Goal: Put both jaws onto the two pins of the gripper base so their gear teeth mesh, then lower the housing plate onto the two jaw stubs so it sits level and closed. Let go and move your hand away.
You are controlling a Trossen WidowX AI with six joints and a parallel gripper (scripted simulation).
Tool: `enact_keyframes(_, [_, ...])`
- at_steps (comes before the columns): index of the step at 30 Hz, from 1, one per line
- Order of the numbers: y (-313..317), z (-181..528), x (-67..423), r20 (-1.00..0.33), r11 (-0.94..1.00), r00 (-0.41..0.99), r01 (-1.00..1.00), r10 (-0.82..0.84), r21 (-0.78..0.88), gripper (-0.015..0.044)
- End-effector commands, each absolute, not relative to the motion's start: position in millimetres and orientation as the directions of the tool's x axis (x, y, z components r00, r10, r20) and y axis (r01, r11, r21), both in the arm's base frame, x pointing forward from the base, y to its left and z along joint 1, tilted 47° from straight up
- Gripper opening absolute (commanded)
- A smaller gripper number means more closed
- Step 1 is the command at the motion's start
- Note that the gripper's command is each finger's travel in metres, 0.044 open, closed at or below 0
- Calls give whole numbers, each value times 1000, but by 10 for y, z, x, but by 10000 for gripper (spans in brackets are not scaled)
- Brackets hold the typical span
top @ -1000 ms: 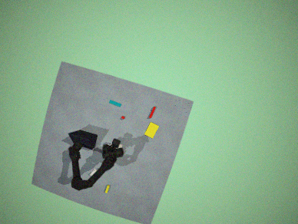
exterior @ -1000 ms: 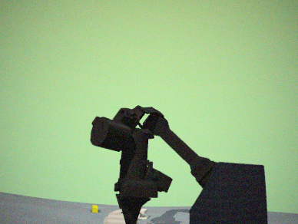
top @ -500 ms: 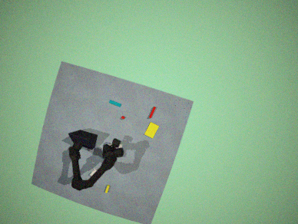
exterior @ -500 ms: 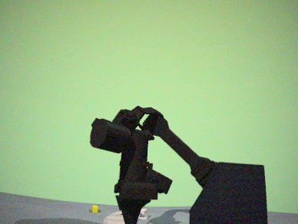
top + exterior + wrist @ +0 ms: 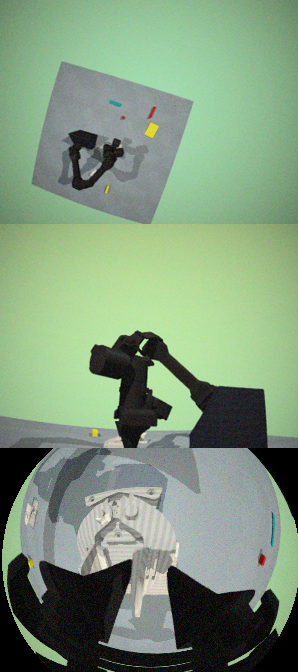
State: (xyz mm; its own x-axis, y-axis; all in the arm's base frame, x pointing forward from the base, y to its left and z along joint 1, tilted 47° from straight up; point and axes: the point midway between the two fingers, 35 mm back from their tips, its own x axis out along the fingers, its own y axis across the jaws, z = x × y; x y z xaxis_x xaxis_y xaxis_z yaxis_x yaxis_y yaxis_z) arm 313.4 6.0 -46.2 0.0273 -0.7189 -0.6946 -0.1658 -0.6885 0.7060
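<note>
The off-white gripper base [image 5: 160,530], with a ribbed rounded body, lies below my hand in the wrist view. Two round features show near its top; the left one has a small angular shape over it. Whether these are bare pins or jaw stubs, I cannot tell. My gripper [image 5: 151,568] is shut on an off-white piece [image 5: 138,598], which looks like a jaw, with a long prong towards the bottom of the view. The piece overlaps the base's right lower part in view; contact is unclear. Another off-white part [image 5: 31,513] [image 5: 93,172] lies apart; I cannot tell which it is.
A teal bar [image 5: 115,103] [image 5: 273,529], a small red block [image 5: 123,117] [image 5: 262,560], a red bar [image 5: 152,112], a yellow square [image 5: 151,130] and a small yellow block [image 5: 107,189] lie around the arm. The arm's shadows cross the grey surface.
</note>
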Motion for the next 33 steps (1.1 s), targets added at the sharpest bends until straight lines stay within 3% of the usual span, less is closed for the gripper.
enact_keyframes(1, [45,-473,3132,-692,-687,28,-162,-721,709,134])
enact_keyframes(33, [0,-515,3133,-692,-686,28,-164,-721,708,134])
